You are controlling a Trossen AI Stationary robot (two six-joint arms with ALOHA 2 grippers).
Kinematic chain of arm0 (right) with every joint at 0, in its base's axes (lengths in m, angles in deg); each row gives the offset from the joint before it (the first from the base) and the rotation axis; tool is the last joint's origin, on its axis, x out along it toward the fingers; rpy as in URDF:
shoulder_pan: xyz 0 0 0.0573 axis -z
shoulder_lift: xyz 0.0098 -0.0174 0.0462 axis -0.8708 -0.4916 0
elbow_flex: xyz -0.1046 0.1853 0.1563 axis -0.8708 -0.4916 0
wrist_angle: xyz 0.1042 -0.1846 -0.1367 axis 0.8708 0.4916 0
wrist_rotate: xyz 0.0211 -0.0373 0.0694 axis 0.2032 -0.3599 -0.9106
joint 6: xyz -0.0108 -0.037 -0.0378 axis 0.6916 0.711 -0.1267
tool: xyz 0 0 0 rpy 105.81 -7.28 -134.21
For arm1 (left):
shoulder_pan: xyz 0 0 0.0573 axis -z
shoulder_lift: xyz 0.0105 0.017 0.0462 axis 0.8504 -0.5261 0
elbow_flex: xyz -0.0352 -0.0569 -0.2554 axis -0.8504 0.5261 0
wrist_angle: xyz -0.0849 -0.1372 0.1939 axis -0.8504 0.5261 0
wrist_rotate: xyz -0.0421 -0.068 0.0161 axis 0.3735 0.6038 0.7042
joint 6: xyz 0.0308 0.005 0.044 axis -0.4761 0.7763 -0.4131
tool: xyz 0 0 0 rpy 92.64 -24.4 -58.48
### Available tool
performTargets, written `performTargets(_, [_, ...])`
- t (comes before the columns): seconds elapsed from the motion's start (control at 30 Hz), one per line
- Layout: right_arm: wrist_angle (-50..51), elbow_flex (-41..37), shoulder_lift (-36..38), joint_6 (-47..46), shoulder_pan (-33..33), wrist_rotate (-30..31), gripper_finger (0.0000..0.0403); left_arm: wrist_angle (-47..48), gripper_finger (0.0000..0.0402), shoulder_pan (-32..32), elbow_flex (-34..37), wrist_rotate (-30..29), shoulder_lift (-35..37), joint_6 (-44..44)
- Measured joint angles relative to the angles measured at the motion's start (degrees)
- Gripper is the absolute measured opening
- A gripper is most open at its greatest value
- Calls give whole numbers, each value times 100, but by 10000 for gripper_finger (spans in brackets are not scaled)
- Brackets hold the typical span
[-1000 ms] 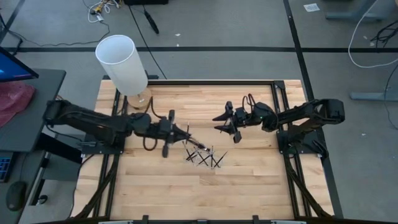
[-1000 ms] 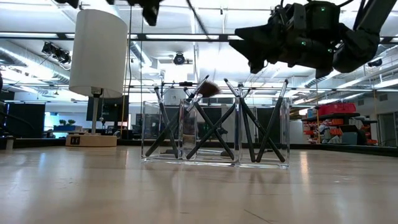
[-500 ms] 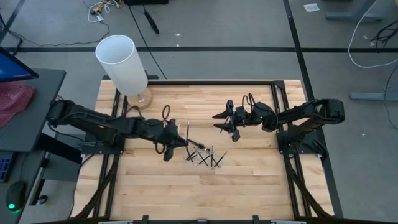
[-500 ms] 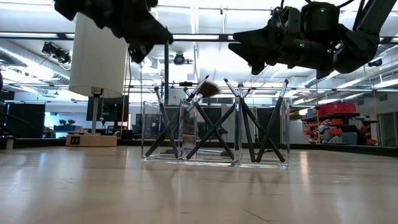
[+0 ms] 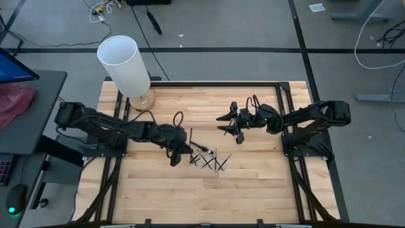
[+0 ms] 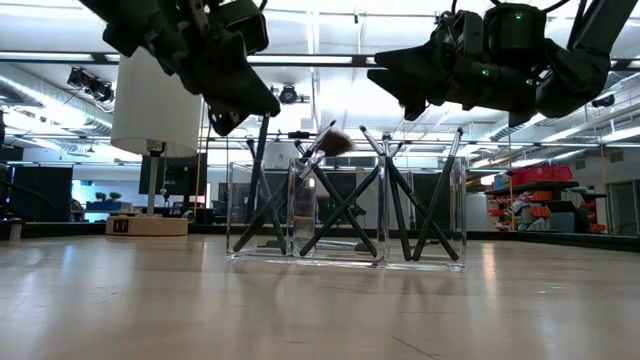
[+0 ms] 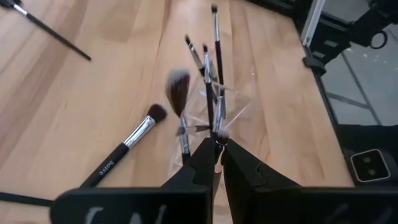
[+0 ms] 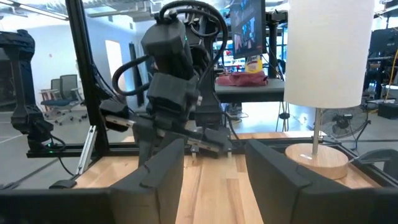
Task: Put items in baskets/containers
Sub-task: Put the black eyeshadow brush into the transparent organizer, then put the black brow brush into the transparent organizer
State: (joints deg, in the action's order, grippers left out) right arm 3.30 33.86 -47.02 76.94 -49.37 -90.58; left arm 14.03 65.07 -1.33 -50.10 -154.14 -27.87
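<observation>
Holder (image 6: 345,210) mid-worktop, brushes (image 6: 330,195) crossed inside. Left pincer (image 5: 181,151) just beside it, clamped on a brush (image 7: 217,134) upright over the holder. Right pincer (image 5: 231,125) apart, hovering nearer the far edge.

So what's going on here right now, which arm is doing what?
The left tool is shut on a thin black makeup brush, holding it over the left end of the clear holder, which already has several brushes leaning crossed inside. The right tool hangs open above the table, beyond the holder, waiting. The left wrist view shows more brushes lying loose on the wood.
</observation>
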Motion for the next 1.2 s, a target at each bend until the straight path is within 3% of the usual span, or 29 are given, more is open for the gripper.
performTargets(0.73, [20,1,0,-2,0,0,176,-66,111,0,-2,-419,-85,-20])
performTargets(1.07, [313,2,-4,-39,0,255,176,-84,115,0,-9,-254,996,-214])
performTargets(1.2, [491,2,-4,-166,0,454,176,-14,115,6,-9,-661,1501,-522])
